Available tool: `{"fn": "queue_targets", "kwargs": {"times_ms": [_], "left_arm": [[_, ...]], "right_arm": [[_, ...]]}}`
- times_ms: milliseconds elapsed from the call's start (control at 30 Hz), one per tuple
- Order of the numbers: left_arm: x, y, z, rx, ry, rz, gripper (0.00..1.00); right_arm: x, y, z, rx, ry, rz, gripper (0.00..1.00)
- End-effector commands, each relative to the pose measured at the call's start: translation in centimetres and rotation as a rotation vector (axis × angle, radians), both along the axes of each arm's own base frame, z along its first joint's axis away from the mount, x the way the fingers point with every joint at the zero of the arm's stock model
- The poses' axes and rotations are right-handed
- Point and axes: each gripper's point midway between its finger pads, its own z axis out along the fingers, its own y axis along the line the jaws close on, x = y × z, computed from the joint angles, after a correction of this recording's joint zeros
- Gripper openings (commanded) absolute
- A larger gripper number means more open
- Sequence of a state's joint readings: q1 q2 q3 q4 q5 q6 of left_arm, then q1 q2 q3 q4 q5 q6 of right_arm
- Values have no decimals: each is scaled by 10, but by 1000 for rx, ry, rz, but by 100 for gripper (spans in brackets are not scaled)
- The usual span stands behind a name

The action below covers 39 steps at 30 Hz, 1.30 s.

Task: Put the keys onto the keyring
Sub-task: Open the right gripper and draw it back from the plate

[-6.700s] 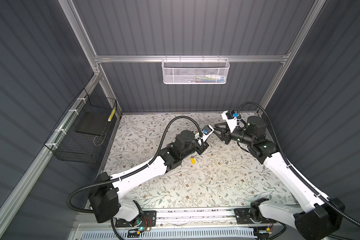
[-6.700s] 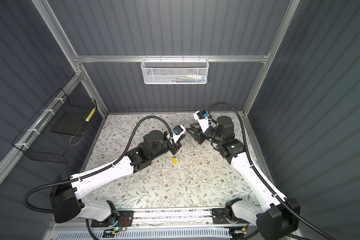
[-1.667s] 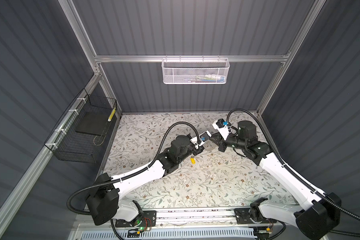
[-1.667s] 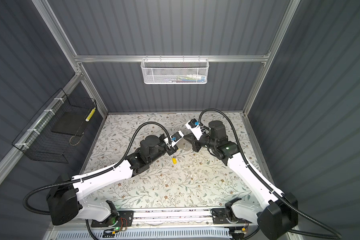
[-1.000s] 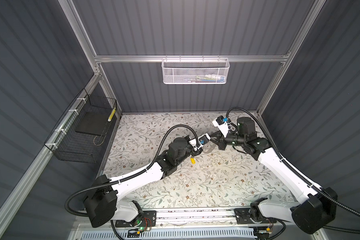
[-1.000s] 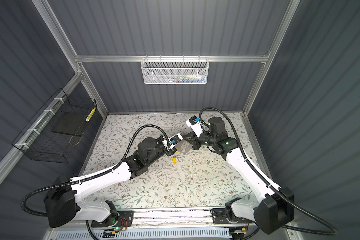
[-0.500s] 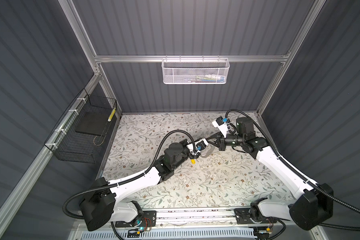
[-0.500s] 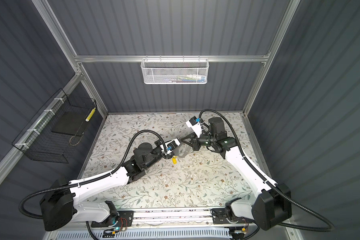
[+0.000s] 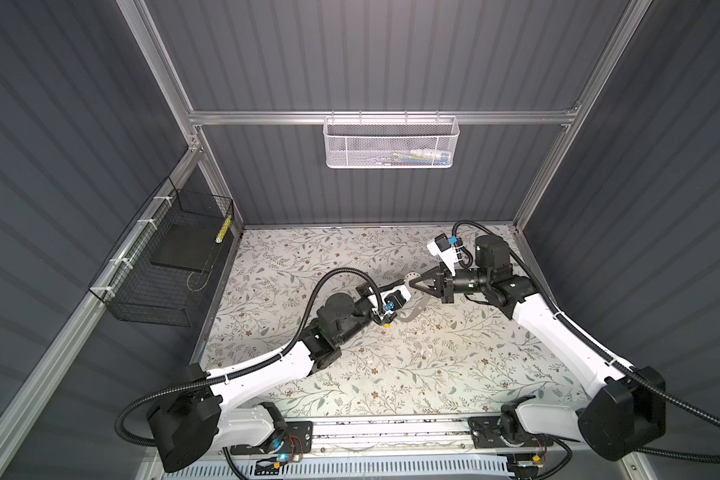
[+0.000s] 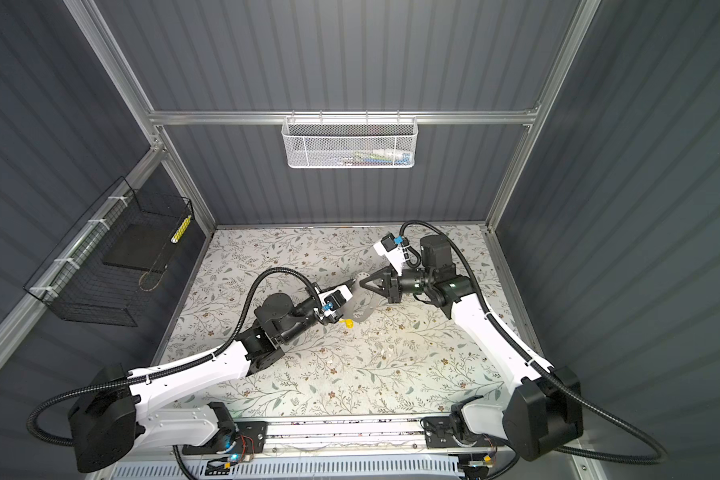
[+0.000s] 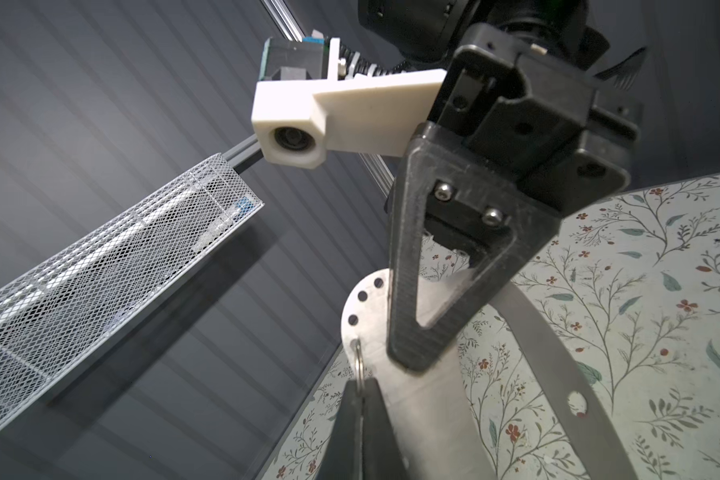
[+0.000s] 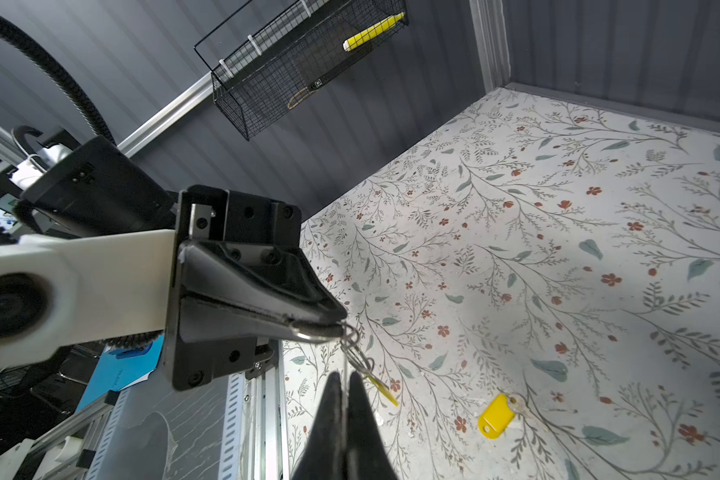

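Note:
The keyring (image 11: 427, 399) is a flat grey loop with a holed round tab (image 9: 411, 276) (image 10: 363, 276), held up above the table. My right gripper (image 12: 344, 376) (image 11: 408, 357) is shut on its flat part near that tab. My left gripper (image 11: 362, 384) (image 12: 337, 322) is shut on a thin wire ring that sits at a hole in the tab's rim. From that wire ring hangs a yellow key (image 12: 381, 388), seen edge-on. A second yellow key (image 12: 493, 415) (image 9: 387, 326) (image 10: 347, 322) lies flat on the table below. Both grippers' tips meet mid-table in both top views.
A white mesh basket (image 9: 391, 143) hangs on the back wall. A black wire basket (image 9: 163, 266) holding a yellow marker is mounted on the left wall. The floral table (image 9: 391, 374) is bounded by grey walls and a front rail (image 9: 371, 428).
The left arm's wrist and elbow have drawn back toward the front left. The two grippers' tips stay together at the keyring's tab, both still shut.

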<state>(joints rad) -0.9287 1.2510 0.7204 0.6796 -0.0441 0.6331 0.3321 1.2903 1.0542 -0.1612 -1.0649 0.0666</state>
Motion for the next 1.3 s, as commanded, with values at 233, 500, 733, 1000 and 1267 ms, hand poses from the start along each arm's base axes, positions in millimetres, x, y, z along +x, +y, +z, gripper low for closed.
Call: {"fn": "queue_targets", "kwargs": {"times_ms": [233, 500, 733, 1000, 1267], "left_arm": [[-30, -6, 19, -48, -44, -136, 0], [-30, -6, 20, -44, -23, -135, 0], [-32, -6, 20, -39, -20, -144, 0], [-39, -4, 25, -61, -29, -175, 0], [-48, -4, 30, -78, -30, -218, 0]], "right_arm": [[13, -7, 5, 38, 27, -5, 12], [19, -12, 3, 38, 21, -42, 31], [19, -16, 3, 47, 30, -42, 2], [17, -16, 2, 47, 42, -26, 0], [26, -17, -5, 22, 60, -63, 30]]}}
